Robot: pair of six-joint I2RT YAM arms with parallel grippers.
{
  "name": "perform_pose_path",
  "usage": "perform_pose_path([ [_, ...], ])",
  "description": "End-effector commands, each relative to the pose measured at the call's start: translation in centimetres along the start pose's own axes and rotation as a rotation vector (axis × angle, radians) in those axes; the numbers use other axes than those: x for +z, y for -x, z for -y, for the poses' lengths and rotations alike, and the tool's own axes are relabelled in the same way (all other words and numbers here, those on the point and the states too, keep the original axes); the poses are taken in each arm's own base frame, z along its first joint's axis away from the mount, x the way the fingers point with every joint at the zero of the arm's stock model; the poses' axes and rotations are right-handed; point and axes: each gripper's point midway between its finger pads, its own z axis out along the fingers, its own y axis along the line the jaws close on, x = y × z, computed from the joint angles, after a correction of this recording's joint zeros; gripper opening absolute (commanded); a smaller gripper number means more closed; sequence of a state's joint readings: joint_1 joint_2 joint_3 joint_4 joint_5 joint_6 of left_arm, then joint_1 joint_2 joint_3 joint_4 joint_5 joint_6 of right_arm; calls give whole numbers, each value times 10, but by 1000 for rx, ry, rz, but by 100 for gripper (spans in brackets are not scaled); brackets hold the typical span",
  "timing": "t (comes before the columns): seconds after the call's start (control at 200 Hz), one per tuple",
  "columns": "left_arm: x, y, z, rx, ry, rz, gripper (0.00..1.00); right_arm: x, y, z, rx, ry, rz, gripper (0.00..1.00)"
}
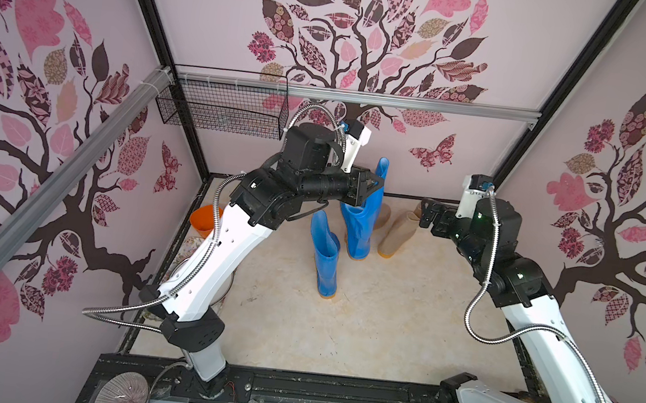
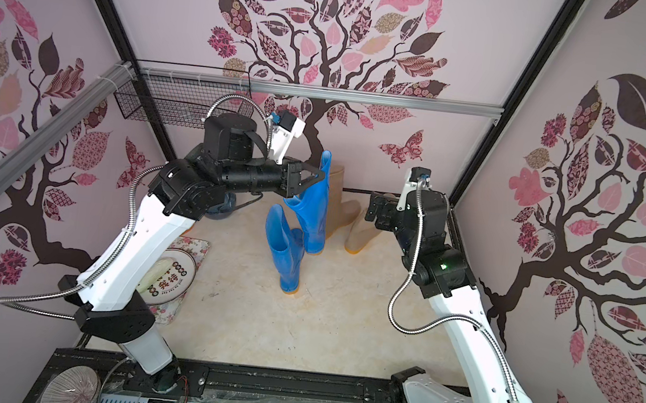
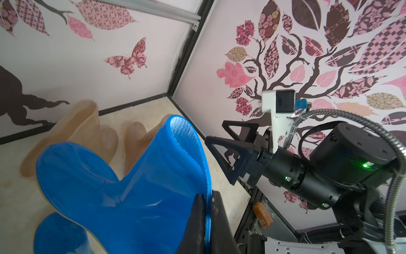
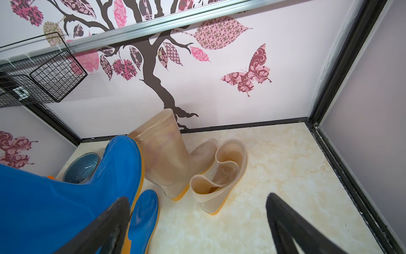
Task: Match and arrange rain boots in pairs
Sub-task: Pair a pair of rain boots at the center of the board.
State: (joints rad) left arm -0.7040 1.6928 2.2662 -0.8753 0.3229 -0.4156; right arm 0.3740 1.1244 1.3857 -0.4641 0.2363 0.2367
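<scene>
**Counter** [image 1: 382,322]: pale marbled surface. Its lower half is bare except for a plate on a floral mat at the left edge, and all the rain boots are gathered at upper centre in both top views.

**Held blue boot** [image 1: 359,219]: centre of frame, shaft up. Its rim is pinched flat by the left end effector [image 1: 376,182], whose fingers are pressed together on the rubber at the shaft top. The grip is probably there so the boot can be carried in beside its mate. Whether the sole touches the counter cannot be told.

**Free blue boot** [image 1: 326,261]: stands just below and left of the held one, close beside it. It is the likely destination.

**Upright beige boot** [image 4: 162,154]: stands near the back wall.

**Folded-rim beige boot** [image 4: 219,176]: just right of the upright one. The two side by side read as an already matched pair.

**Right end effector** [image 2: 371,205]: fingers spread wide and empty, right of the beige boots and apart from them, apparently waiting.

**Grey-blue bowl** [image 4: 81,167] and **orange cup** [image 1: 202,217]: left side, not part of the task.
</scene>
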Motion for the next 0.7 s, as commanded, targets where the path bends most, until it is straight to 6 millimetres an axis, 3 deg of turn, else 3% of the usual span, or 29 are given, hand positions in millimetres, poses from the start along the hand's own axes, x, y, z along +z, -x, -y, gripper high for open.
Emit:
perform_pose_path([
  [0.0, -16, 13, 27, 32, -79, 60, 0, -9, 9, -1, 19, 16, 40, 98],
  [0.235, -25, 18, 46, 94, -93, 98, 0, -5, 3, -1, 16, 24, 32, 98],
  [0.465, -49, 35, 71, 150, -135, 172, 0, -3, -2, 1, 9, 16, 28, 98],
  [0.605, -53, 30, 89, 180, -174, 167, 0, -3, -4, 2, 10, 13, 27, 98],
  [0.695, -50, 26, 90, 174, -175, 154, 0, -3, -4, 3, 11, 5, 31, 98],
])
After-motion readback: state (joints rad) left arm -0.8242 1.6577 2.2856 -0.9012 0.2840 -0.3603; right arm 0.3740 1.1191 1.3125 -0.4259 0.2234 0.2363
